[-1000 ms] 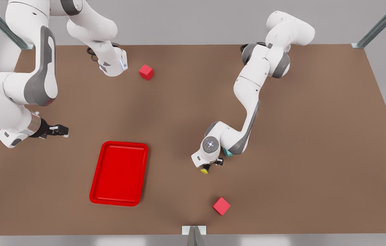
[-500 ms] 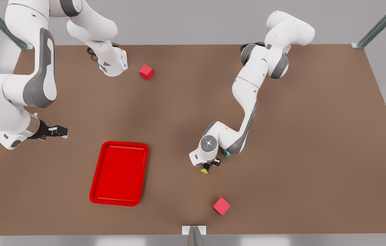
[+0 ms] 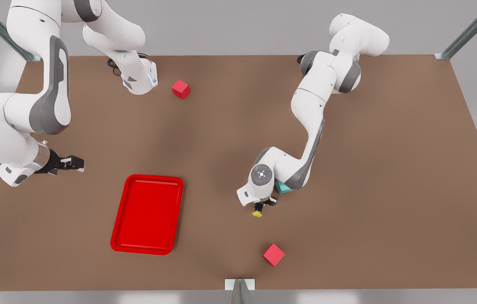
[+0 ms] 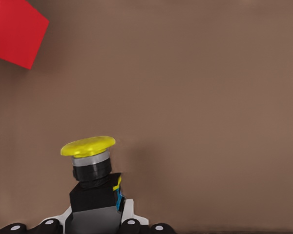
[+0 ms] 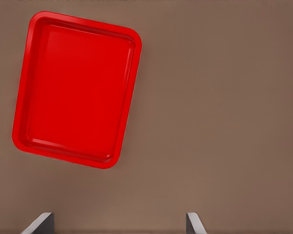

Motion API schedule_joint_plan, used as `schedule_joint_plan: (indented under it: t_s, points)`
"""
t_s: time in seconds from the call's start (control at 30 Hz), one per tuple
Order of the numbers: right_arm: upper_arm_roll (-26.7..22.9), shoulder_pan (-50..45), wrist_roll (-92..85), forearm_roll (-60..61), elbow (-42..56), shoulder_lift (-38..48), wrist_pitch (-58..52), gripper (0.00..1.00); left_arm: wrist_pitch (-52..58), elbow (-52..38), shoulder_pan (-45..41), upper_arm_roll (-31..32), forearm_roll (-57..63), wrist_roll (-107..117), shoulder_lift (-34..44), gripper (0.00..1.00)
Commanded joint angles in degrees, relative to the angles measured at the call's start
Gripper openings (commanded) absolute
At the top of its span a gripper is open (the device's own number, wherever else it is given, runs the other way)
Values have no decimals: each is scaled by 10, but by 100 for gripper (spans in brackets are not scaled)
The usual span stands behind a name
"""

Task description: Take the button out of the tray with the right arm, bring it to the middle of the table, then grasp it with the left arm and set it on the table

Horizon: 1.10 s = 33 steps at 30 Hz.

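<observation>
left gripper (image 3: 263,205): shifted slightly toward the tabletop's (image 3: 390,169) right edge versus 0.5 s ago.
button (image 3: 257,211): moved with it, yellow cap now pointing at the near edge.
right gripper (image 3: 71,163): drifted marginally.

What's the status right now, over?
Left tool shut on the tiny black-bodied, yellow-capped button, mid-table. Right tool open, waiting beside the flat red rectangular tray. Red cube ahead on the brown tabletop, apart from the button.
</observation>
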<state>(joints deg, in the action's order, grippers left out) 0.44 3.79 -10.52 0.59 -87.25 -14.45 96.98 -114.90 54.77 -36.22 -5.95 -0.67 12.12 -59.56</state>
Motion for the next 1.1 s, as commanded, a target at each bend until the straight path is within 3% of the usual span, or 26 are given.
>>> schedule_joint_plan:
  t_s: [0.0,0.13,0.33,0.4,0.47,0.53,0.6,0.7,1.07]
  points:
    - [0,0,-8,1,1,0,-4,100,66,0,22,-4,-15,-11,31,26]
    - [0,1,-8,1,1,0,-2,100,106,1,122,-4,-17,83,93,26]
    - [0,1,-8,1,1,0,-3,100,54,-1,258,-5,-15,157,88,26]
    - [0,1,-8,1,1,0,-4,100,1,-1,244,-50,-11,317,85,26]
    - [0,0,-8,1,1,0,-4,100,-37,0,206,-82,66,495,83,26]
    - [0,0,-8,1,1,0,-4,100,-53,3,112,-174,163,734,56,26]
    - [0,0,-8,1,1,0,-4,100,-46,7,75,-177,279,885,35,25]
    - [0,0,-8,1,1,0,-4,100,-43,9,65,-179,368,967,11,25]
    - [0,1,-8,1,1,0,-4,100,-197,8,131,-259,371,1140,-93,25]
